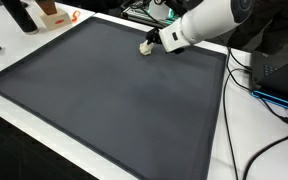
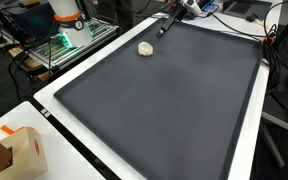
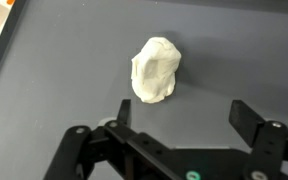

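A cream-coloured lump (image 3: 155, 70) with a lumpy, dough-like surface lies on the dark grey mat (image 3: 64, 90). In the wrist view my gripper (image 3: 182, 108) hangs open above the mat, and the lump sits just ahead of it, in line with the gap between its fingers. Nothing is between the fingers. In both exterior views the lump (image 1: 146, 48) (image 2: 145, 48) rests near the mat's far edge, with the gripper (image 1: 157, 40) (image 2: 166, 26) close beside it and slightly above.
The mat (image 1: 114, 100) covers most of a white table (image 2: 59, 95). A cardboard box (image 2: 19, 150) stands at one table corner. A dark bottle (image 1: 22, 15) and an orange object (image 1: 52, 15) stand beyond the mat. Cables (image 1: 246, 90) trail along the table's side.
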Motion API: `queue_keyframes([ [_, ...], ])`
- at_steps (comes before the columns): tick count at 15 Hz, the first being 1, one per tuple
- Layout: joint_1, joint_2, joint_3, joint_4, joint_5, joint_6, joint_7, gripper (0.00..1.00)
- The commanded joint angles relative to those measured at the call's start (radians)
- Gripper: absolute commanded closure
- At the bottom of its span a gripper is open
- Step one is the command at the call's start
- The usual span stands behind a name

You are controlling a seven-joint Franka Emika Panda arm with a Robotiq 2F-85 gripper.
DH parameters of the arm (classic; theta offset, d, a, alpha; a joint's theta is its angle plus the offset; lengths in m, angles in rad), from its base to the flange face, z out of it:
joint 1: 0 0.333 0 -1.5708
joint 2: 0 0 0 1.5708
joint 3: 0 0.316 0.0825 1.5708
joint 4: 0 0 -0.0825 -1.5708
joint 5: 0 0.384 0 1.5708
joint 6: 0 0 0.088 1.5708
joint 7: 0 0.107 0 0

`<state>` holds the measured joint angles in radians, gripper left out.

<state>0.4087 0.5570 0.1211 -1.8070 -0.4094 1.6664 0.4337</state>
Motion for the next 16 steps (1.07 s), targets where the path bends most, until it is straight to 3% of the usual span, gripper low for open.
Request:
queue_keyframes([
  [1, -0.017, -0.012, 0.012, -0.029, 0.000, 0.049, -0.063, 0.00],
  [9, -0.049, -0.025, 0.016, -0.045, 0.047, 0.084, -0.149, 0.00],
  [16, -0.105, -0.044, 0.026, -0.060, 0.170, 0.110, -0.245, 0.00],
])
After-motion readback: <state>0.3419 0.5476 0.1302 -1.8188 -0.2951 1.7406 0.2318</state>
